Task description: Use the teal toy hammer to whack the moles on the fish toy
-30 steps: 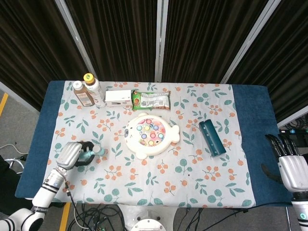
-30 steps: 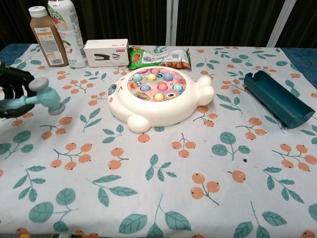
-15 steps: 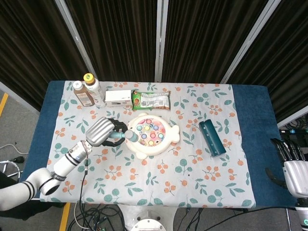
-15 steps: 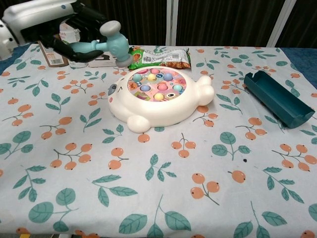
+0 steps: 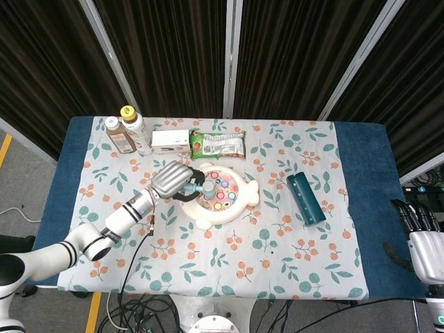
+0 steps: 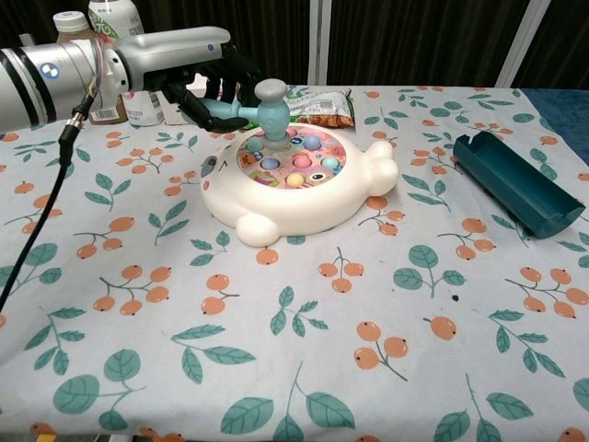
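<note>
Along the far edge of the table (image 5: 361, 208) two bottles (image 6: 101, 55), a white box (image 6: 189, 106) and a green snack packet (image 6: 308, 104) are lined up, close behind the fish toy (image 6: 294, 184). Wide bare cloth is left in front of the toy and between it and the dark teal tray (image 6: 515, 182) to the right, which is seen lying open with nothing visible in it. The teal toy hammer (image 6: 262, 106) is gripped by its handle in the left hand (image 6: 198, 78), fingers (image 6: 230, 69) curled closed around it, and its head is held just above the toy's mole panel at the far-left pegs. The right hand (image 5: 422, 239) is seen off the table's right edge, fingers extended and apart, nothing held.
</note>
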Robot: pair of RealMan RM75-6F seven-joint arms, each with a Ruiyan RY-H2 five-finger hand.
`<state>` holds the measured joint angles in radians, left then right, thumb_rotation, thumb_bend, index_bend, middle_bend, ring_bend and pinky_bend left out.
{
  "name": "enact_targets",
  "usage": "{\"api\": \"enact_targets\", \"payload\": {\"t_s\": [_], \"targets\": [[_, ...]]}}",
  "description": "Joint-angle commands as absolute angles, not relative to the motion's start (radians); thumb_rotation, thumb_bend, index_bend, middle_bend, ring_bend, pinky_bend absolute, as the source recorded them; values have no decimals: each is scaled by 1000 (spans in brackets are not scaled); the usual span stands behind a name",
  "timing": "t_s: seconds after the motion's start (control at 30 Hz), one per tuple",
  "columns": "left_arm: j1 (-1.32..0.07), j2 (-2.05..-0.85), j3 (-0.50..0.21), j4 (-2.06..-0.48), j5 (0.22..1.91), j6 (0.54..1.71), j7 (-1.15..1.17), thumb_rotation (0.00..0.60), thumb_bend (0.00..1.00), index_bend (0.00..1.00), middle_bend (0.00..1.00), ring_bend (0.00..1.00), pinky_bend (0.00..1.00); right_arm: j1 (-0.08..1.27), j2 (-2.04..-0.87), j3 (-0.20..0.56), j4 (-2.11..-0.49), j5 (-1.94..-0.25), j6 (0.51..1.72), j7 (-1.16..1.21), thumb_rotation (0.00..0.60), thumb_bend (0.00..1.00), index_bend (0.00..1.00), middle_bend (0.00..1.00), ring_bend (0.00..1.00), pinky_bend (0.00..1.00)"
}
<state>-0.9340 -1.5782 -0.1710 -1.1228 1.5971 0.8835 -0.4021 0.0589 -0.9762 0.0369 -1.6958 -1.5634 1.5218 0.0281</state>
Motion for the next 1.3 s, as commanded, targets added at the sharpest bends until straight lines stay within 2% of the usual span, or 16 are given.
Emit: {"api": "enact_targets", "payload": {"t_s": [0.03, 0.63, 1.0, 1.3], "targets": [[-945, -1586, -171, -1112, 1580, 869, -387, 600, 594, 676, 688, 598, 750, 57, -975, 37, -1696, -1563, 1523, 29, 600, 211, 10, 116, 0, 0], [-954, -1608, -126, -1097, 1524, 841, -344, 600, 595, 677, 688, 598, 750, 50, -973, 37, -1688, -1559, 1521, 42, 600, 211, 9, 117, 0, 0], [-951, -1568, -137, -1149, 1516, 882, -355, 600, 594, 677, 688, 598, 750, 43, -976, 38, -1682, -1561, 1530, 51, 600, 212, 9, 117, 0, 0], [-960, -1611, -114, -1106, 1504, 852, -325, 600, 595, 677, 688, 598, 750, 41, -975, 38, -1681, -1559, 1529, 51, 600, 212, 10, 117, 0, 0]]}}
